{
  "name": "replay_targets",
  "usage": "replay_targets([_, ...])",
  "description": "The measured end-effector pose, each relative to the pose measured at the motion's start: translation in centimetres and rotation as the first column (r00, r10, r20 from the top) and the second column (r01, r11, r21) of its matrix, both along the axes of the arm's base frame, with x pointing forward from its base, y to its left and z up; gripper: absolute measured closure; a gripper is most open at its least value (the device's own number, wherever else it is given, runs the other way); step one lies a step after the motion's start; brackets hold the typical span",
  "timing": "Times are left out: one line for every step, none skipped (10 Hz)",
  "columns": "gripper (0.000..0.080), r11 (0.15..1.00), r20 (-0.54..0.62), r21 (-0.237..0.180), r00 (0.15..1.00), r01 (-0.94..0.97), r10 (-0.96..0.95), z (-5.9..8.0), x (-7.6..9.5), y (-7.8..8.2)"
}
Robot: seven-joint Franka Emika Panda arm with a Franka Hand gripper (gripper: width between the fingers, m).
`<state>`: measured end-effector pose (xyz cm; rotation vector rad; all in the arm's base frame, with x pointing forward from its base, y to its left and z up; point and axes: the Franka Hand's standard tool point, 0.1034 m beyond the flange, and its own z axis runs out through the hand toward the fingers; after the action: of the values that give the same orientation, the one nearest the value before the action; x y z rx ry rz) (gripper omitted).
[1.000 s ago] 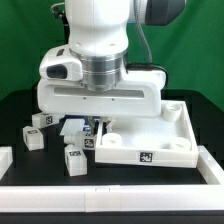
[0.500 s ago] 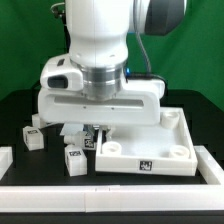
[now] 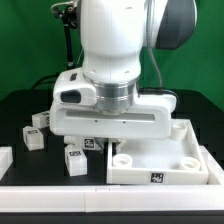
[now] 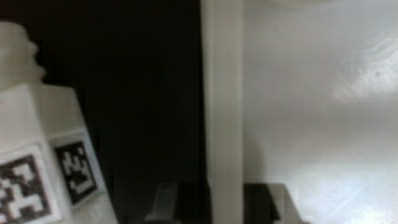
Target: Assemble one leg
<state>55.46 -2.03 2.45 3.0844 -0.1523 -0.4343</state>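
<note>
Several legs, small white blocks with marker tags, lie on the black table at the exterior view's left: one (image 3: 75, 159) at the front, one (image 3: 32, 139) and one (image 3: 40, 121) farther left. A leg (image 4: 45, 150) shows close beside the gripper in the wrist view. The large flat white piece (image 3: 165, 163) with round sockets and a raised rim lies at the exterior view's right. My gripper (image 3: 106, 143) is mostly hidden under the hand at that piece's left rim. In the wrist view my gripper (image 4: 217, 200) has its fingers (image 4: 267, 200) on either side of the rim wall (image 4: 221, 90), shut on it.
A white bar (image 3: 100, 197) runs along the table's front edge. A white block (image 3: 5, 158) sits at the exterior view's far left. A black stand (image 3: 68, 30) rises behind the arm.
The arm has moved toward the exterior view's right and front, and the large white piece has slid along with it. The legs on the left have stayed in place.
</note>
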Motion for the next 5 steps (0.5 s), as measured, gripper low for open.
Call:
replay_targets([0.0745, 1.0, 0.031, -0.007, 1.0, 0.0, 0.0, -0.44, 0.6, -0.02])
replay_targets([0.0745, 1.0, 0.067, -0.012, 0.998, -0.003, 0.004, -0.78, 1.15, -0.15])
replay_targets([0.0745, 1.0, 0.094, -0.015, 0.996, -0.007, 0.008, -1.04, 1.31, -0.29])
replay_targets([0.0745, 1.0, 0.094, -0.015, 0.996, -0.007, 0.008, -0.99, 1.35, -0.29])
replay_targets([0.0745, 1.0, 0.094, -0.015, 0.996, -0.007, 0.008, -1.0, 1.35, -0.29])
